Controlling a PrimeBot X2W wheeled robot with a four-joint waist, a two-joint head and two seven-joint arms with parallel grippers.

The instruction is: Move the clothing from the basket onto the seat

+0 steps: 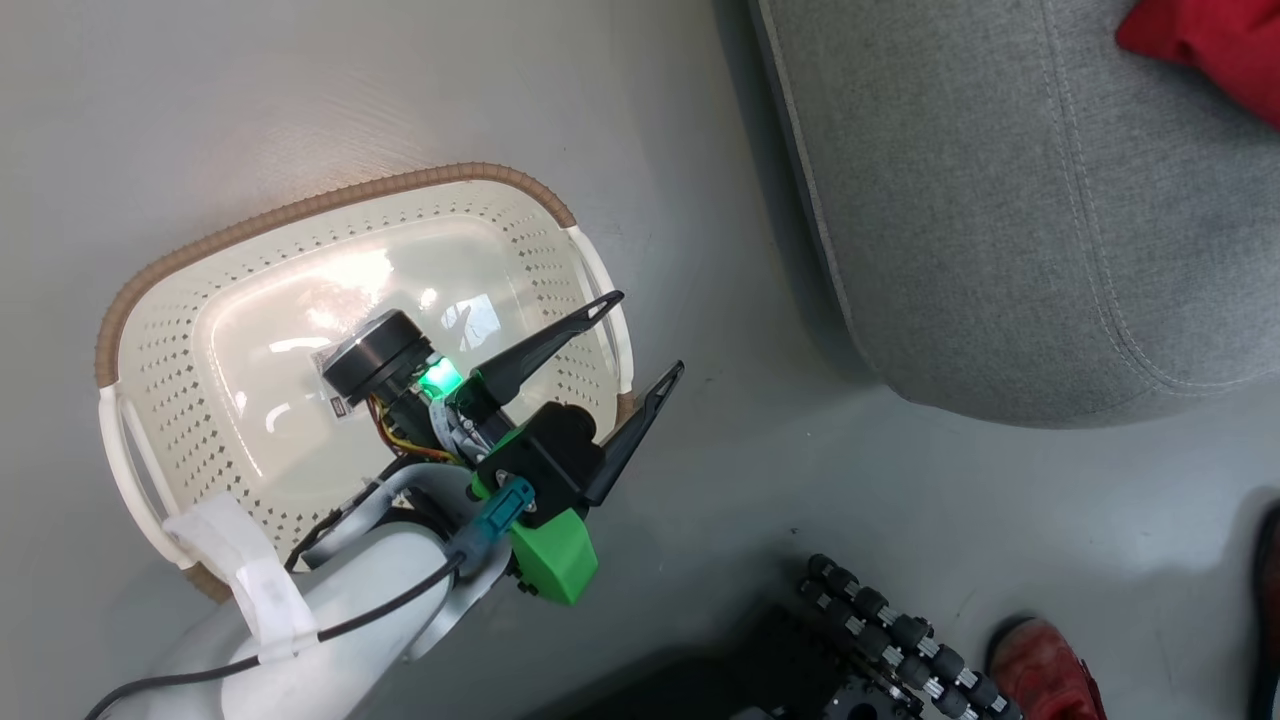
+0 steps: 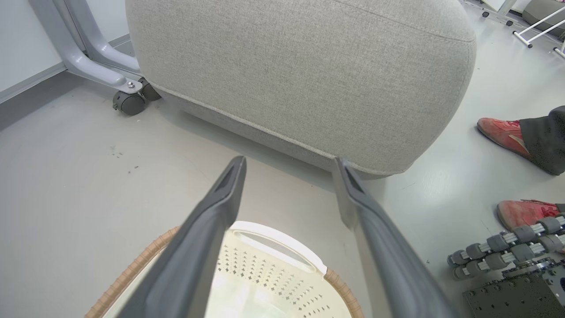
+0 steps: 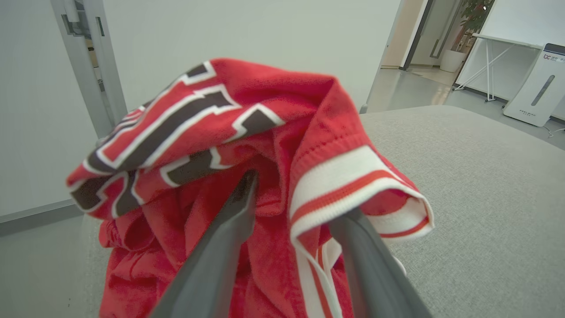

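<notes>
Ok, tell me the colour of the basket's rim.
The basket rim is tan-brown with a woven look; the head view shows it best.

clothing (image 1: 1215, 45) partly beyond the corner

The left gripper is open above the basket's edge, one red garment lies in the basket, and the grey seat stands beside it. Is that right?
Not quite. The basket is empty; the head view shows its bare bottom. The red clothing lies on the seat. The left gripper is open above the basket's edge, as stated.
</notes>
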